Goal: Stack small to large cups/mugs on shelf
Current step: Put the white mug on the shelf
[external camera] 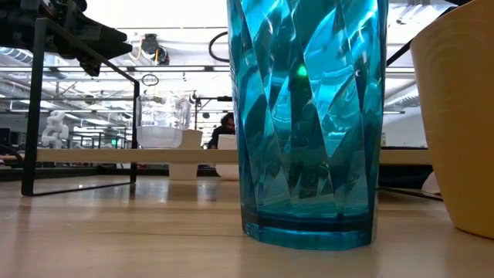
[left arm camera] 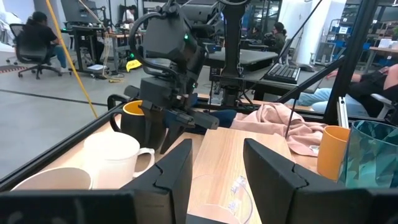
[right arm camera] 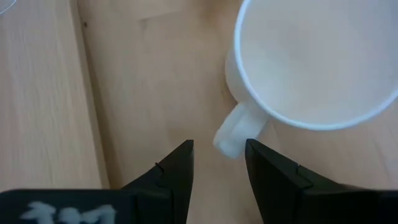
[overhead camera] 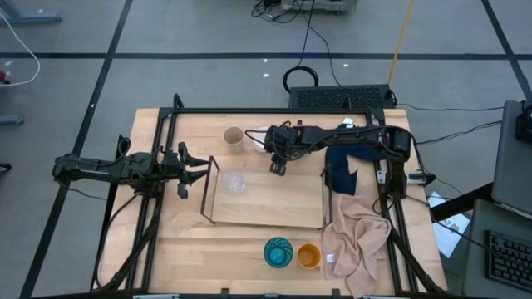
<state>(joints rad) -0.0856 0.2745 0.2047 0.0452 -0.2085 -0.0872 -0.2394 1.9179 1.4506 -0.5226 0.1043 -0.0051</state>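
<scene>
Cups, near edge of tabletop (overhead camera: 183, 241): teal patterned cup (overhead camera: 278, 252) and small orange cup (overhead camera: 308, 257) stand just beside each other, orange one next to a crumpled pink cloth (overhead camera: 357, 237). Low view has the teal cup filling the foreground, orange cup at its side.

Shelf (overhead camera: 266, 199) mid-table, light wood board, thin black wire frame upright at its ends. Clear glass (overhead camera: 233, 183) stands on it near the left end; rest of the board bare.

Left gripper (overhead camera: 202, 169) hovers just off the shelf's left end, level with the glass, fingers spread, nothing between them.

Right gripper (overhead camera: 278, 166) reaches across from the right, pointing down above the shelf's far edge. Fingers parted, empty; right wrist view shows the white handled mug (right arm camera: 317, 59) directly below, its handle just ahead of the fingertips, not touched.

Behind the shelf: beige-grey cup (overhead camera: 233, 138) far left, white mug next to it. Dark mug with yellow inside (left arm camera: 132, 121) shows in left wrist view, partly hidden behind the right arm. Dark blue cloth (overhead camera: 341, 170) lies right of the shelf
</scene>
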